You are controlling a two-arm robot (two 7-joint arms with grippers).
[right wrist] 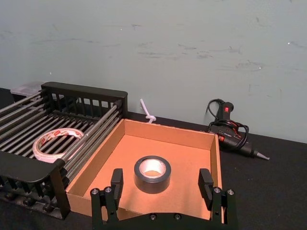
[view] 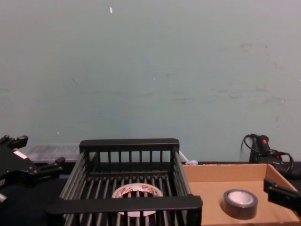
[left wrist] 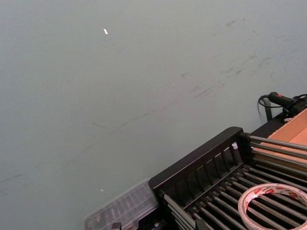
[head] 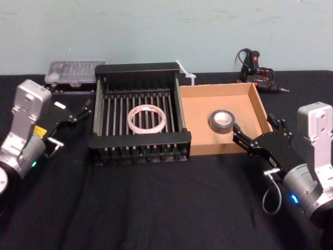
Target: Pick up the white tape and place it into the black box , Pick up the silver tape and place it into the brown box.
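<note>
The white tape (head: pixel 147 119) lay flat in the black box (head: pixel 139 139), the silver tape (head: pixel 221 121) in the brown box (head: pixel 199 119) — stiff, light rolls, probably best pinched across the rim. Both the left gripper (head: pixel 82 111) and the right gripper (head: pixel 256 133) stood spread, holding nothing.

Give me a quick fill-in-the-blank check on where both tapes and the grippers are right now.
1. The white tape lies flat inside the ____ box.
2. The silver tape rests in the ____ box.
3. The right gripper, by the near wall of the brown box, is open and holds ____.
4. The left gripper hovers open beside the black box's ____ side.

Missing words: black; brown; nothing; left
</note>
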